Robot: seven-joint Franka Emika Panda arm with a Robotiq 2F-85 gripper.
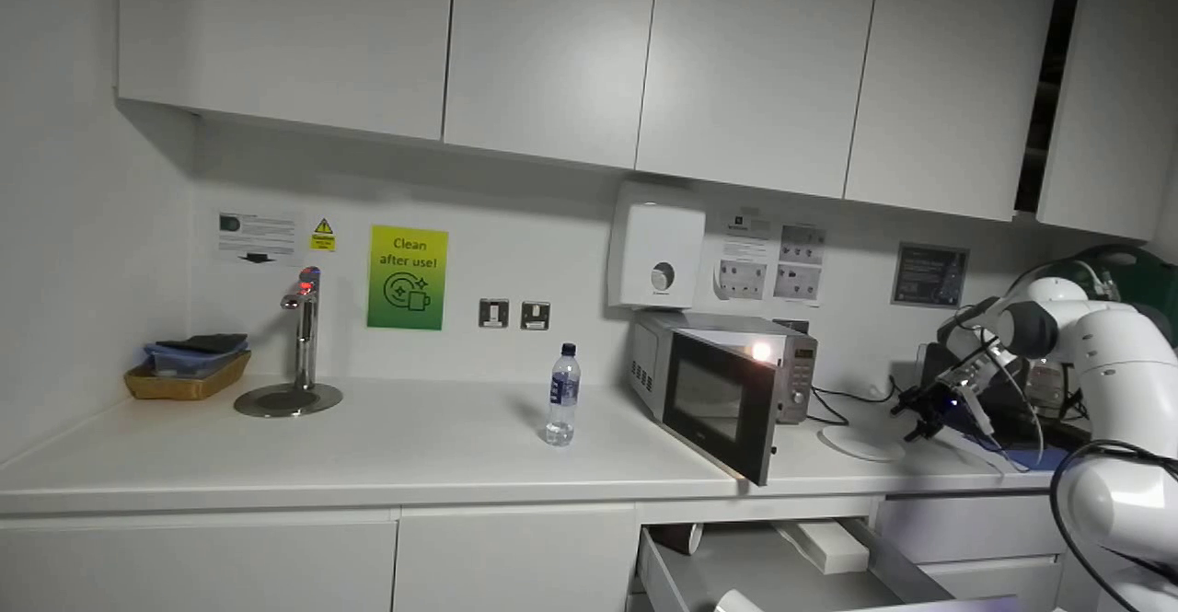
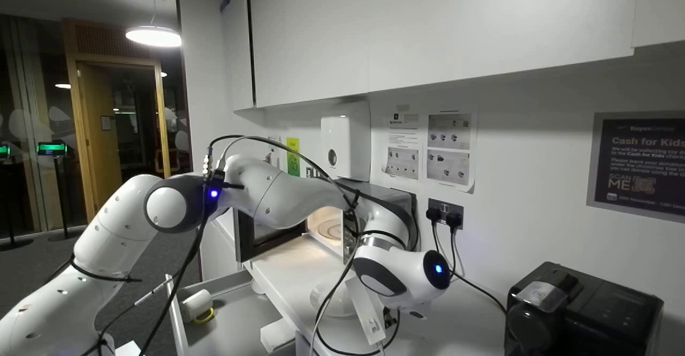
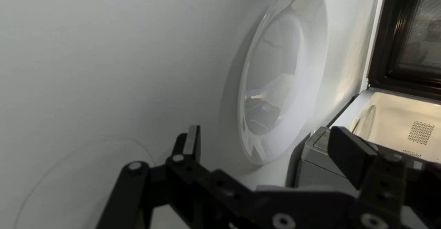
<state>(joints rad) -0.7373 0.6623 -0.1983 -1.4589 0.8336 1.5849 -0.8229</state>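
My gripper point(image 3: 265, 136) is open and empty, its two black fingers wide apart. A glossy white plate point(image 3: 275, 70) lies on the white counter point(image 3: 137, 56) just beyond the fingers and apart from them. In an exterior view my gripper point(image 1: 907, 415) hangs low over the counter beside the plate point(image 1: 862, 444). The plate also shows in an exterior view point(image 2: 329, 298), partly hidden by cables and the arm, and there the fingers are mostly hidden. The microwave point(image 1: 799, 377) stands close by with its door point(image 1: 718, 400) open and its inside lit; the wrist view shows its corner point(image 3: 324, 163).
An open drawer point(image 1: 764, 566) below the counter holds a white box point(image 1: 833, 548) and mugs, one a white mug point(image 2: 196, 306). A water bottle point(image 1: 563, 396) stands left of the microwave. A black coffee machine point(image 2: 588, 313) and plug cables point(image 2: 473, 283) are near the arm.
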